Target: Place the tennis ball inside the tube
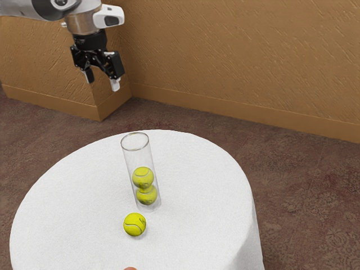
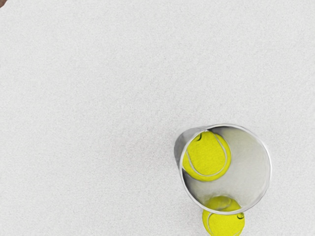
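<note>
With my gripper (image 1: 102,80) spread wide and empty, I should centre it over the loose ball (image 1: 134,224), then descend straight, clear of the upright tube (image 1: 135,160) just beside it.

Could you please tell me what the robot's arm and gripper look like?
The arm is pale grey and white with smooth, rounded casings, and a duller metallic section sits near its wrist. A white block with a dark patch juts out there. The gripper is black and angular, with two slim fingers; one fingertip looks whitish.
</note>
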Tool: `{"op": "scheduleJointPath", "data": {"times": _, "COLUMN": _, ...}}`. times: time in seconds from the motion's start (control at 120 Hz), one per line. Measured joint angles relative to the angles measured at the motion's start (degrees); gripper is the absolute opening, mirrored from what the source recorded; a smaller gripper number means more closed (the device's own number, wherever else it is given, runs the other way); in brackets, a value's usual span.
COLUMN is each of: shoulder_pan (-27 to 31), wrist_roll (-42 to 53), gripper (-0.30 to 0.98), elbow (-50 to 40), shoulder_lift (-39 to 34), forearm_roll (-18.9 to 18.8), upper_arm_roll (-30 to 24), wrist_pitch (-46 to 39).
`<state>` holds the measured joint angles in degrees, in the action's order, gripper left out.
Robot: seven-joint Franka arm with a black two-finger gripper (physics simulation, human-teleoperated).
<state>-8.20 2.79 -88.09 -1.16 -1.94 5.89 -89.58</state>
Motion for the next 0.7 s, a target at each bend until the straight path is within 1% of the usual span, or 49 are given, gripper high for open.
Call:
{"op": "scheduleJointPath", "data": {"times": 0.133, "shoulder_pan": 0.34, "wrist_roll": 0.16, "gripper": 0.69, "elbow": -0.04, "shoulder_lift": 0.16, "forearm_roll": 0.01, "upper_arm_roll": -0.04, "wrist_pitch": 0.05}}
{"op": "scheduleJointPath", "data": {"times": 0.233, "shoulder_pan": 0.84, "wrist_roll": 0.25, "gripper": 0.69, "elbow": -0.10, "shoulder_lift": 1.95, "forearm_roll": -0.01, "upper_arm_roll": -0.08, "wrist_pitch": 0.03}}
{"op": "scheduleJointPath", "data": {"times": 0.317, "shoulder_pan": 1.28, "wrist_roll": 0.25, "gripper": 0.69, "elbow": -2.19, "shoulder_lift": 1.79, "forearm_roll": 0.19, "upper_arm_roll": -0.27, "wrist_pitch": -0.29}}
{"op": "scheduleJointPath", "data": {"times": 0.5, "shoulder_pan": 0.99, "wrist_roll": 0.09, "gripper": 0.69, "elbow": -17.88, "shoulder_lift": -9.17, "forearm_roll": 2.76, "upper_arm_roll": -1.27, "wrist_pitch": -0.85}}
{"op": "scheduleJointPath", "data": {"times": 0.558, "shoulder_pan": 0.61, "wrist_roll": 0.01, "gripper": 0.69, "elbow": -24.84, "shoulder_lift": -12.90, "forearm_roll": 3.18, "upper_arm_roll": -1.42, "wrist_pitch": -2.85}}
{"op": "scheduleJointPath", "data": {"times": 0.65, "shoulder_pan": 0.38, "wrist_roll": -0.13, "gripper": 0.69, "elbow": -33.00, "shoulder_lift": -16.12, "forearm_roll": 3.46, "upper_arm_roll": -1.64, "wrist_pitch": -6.64}}
{"op": "scheduleJointPath", "data": {"times": 0.7, "shoulder_pan": 0.30, "wrist_roll": -0.31, "gripper": 0.69, "elbow": -37.18, "shoulder_lift": -17.62, "forearm_roll": 3.47, "upper_arm_roll": -2.66, "wrist_pitch": -9.27}}
